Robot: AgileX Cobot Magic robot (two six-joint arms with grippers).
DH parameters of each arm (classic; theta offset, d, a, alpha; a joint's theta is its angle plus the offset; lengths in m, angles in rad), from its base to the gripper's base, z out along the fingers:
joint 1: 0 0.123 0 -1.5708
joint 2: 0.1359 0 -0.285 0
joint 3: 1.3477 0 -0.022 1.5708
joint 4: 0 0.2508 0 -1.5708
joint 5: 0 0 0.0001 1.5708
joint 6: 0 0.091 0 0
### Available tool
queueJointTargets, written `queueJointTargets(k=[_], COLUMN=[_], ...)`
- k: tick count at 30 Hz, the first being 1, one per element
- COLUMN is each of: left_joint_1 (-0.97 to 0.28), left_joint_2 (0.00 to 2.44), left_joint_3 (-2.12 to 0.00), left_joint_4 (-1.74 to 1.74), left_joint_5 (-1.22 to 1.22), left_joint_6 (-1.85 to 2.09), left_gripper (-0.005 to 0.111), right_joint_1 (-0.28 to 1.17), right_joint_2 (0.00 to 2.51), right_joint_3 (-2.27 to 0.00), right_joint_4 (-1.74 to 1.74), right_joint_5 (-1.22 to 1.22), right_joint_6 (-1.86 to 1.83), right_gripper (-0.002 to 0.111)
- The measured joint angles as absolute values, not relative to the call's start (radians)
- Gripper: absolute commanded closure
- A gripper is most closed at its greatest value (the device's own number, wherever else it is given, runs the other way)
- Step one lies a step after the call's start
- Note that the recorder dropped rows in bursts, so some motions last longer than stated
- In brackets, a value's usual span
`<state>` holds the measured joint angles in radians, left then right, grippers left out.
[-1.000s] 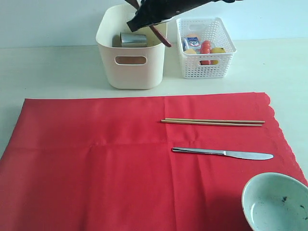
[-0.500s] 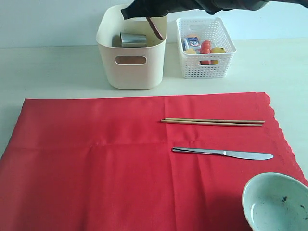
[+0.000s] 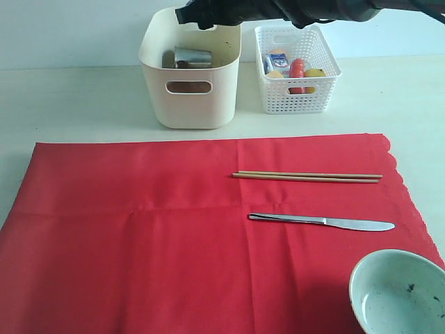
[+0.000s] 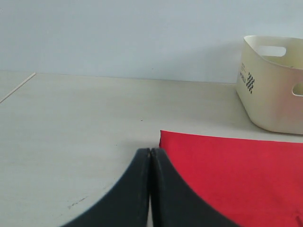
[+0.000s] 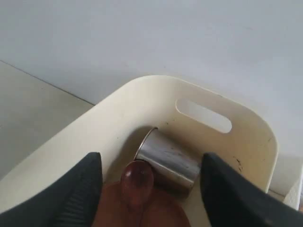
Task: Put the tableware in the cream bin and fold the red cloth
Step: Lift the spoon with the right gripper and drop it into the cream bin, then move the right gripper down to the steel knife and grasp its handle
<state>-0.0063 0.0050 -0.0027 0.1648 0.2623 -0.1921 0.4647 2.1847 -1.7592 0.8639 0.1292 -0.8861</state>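
the right pincer [image 5: 151, 158] hangs just above the open top of the cream bin [image 5: 227, 109], its two fingers spread wide with nothing between them. that wide, empty stance over the bin looks like a drop-off pose: high enough to clear the rim, centred so that whatever falls lands inside.

straight below the pincer a dark wooden spoon [image 5: 137, 182] lies free on what looks like a brown wooden plate [image 5: 161, 213]. just beyond the spoon a steel cup [image 5: 168, 161] lies on its side against the bin wall. so three pieces of tableware are in.

further from the pincer, beside the bin, stands a white basket [image 3: 299, 90] of food, which is no part of the job. well away from the pincer, on the near side of the bin, the red cloth [image 3: 139, 229] lies spread flat. it carries the chopsticks [image 3: 306, 177], the knife [image 3: 320, 223] and the pale bowl [image 3: 396, 292] at its corner. folding has to wait until these are off, i'd judge.

the left pincer [image 4: 150, 156] is closed tight on nothing, parked high near a far corner of the cloth, apparently kept out of the way.
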Motion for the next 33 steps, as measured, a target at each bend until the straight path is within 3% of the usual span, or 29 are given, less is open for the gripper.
queueJointTargets(k=[15,22,28,33], left_joint_1=[-0.006,-0.006,-0.006,-0.006], left_joint_2=[0.005,0.005,0.005,0.005], left_joint_3=[-0.003,-0.003,-0.003,-0.003], left_joint_4=[0.165,0.165,0.165,0.165], left_joint_5=[0.262,0.262,0.262,0.262], left_joint_6=[-0.192,-0.192,-0.192,-0.192], left_gripper=[0.104,0.104,0.104,0.104], right_joint_1=[0.463,0.46,0.458,0.458], right_joint_2=[2.047,2.027,1.963,1.892], right_joint_3=[-1.759,-1.759,-1.691,-1.544], right_joint_4=[0.633,0.271,0.209,0.196], right_joint_5=[0.517,0.739,0.806,0.805], right_joint_6=[-0.74,-0.418,-0.358,-0.35], right_gripper=[0.051,0.079,0.1,0.108])
